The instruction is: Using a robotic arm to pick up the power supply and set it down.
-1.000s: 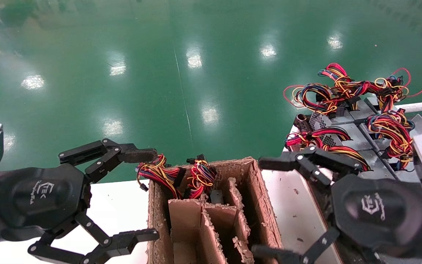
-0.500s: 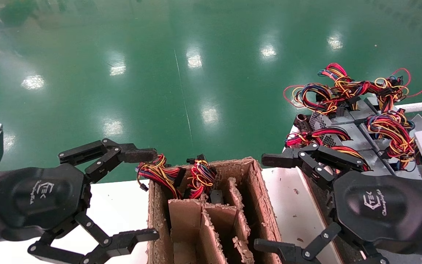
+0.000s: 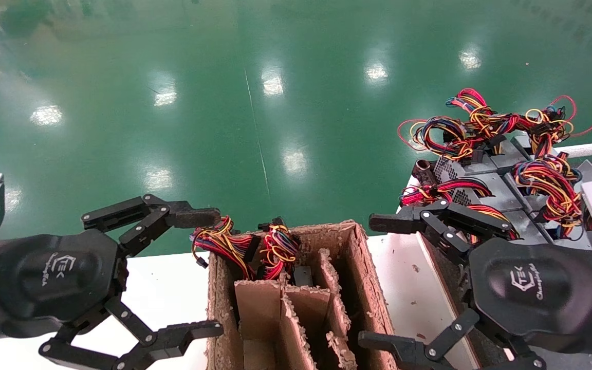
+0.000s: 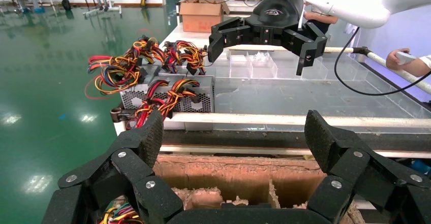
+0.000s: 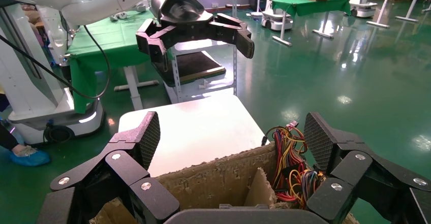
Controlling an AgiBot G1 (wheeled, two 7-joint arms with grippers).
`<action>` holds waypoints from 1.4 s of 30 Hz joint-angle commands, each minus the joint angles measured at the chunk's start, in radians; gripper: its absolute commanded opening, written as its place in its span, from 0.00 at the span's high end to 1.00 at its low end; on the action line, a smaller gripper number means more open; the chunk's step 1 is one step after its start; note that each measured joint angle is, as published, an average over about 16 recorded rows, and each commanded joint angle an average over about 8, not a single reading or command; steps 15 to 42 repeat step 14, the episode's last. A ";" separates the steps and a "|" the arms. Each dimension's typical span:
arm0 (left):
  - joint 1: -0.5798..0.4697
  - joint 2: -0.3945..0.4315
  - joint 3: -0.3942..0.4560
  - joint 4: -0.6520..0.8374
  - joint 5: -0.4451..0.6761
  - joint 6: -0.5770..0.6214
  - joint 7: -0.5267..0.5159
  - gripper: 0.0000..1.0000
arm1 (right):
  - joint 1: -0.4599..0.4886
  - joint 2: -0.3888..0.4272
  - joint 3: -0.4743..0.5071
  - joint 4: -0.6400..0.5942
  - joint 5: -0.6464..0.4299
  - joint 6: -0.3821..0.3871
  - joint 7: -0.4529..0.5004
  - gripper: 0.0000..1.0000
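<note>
While its fingers gape wide, right hand [image 3: 386, 282] hovers just beside power supply [image 3: 473, 192].

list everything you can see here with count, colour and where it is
power supplies: several, exact count unclear, grey metal with mesh sides, packed together on the robot's right
wire bundles: several, red, yellow, black and blue, trailing over the power supplies
cardboard box: one, brown, frayed dividers inside, centre front between the grippers
wires in box: two bundles, red, yellow and black, in the box's far left compartments
table: one, white, under the box
floor: green, glossy, beyond the table
left gripper: one, black, open, left of the box
right gripper: one, black, open, right of the box, near the power supplies
</note>
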 commanded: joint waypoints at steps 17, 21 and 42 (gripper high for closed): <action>0.000 0.000 0.000 0.000 0.000 0.000 0.000 0.00 | 0.001 0.001 -0.001 -0.002 -0.001 -0.001 -0.001 0.00; 0.000 0.000 0.000 0.000 0.000 0.000 0.000 0.00 | 0.001 0.001 -0.001 -0.002 -0.001 -0.001 -0.001 0.00; 0.000 0.000 0.000 0.000 0.000 0.000 0.000 0.00 | 0.001 0.001 -0.001 -0.002 -0.001 -0.001 -0.001 0.00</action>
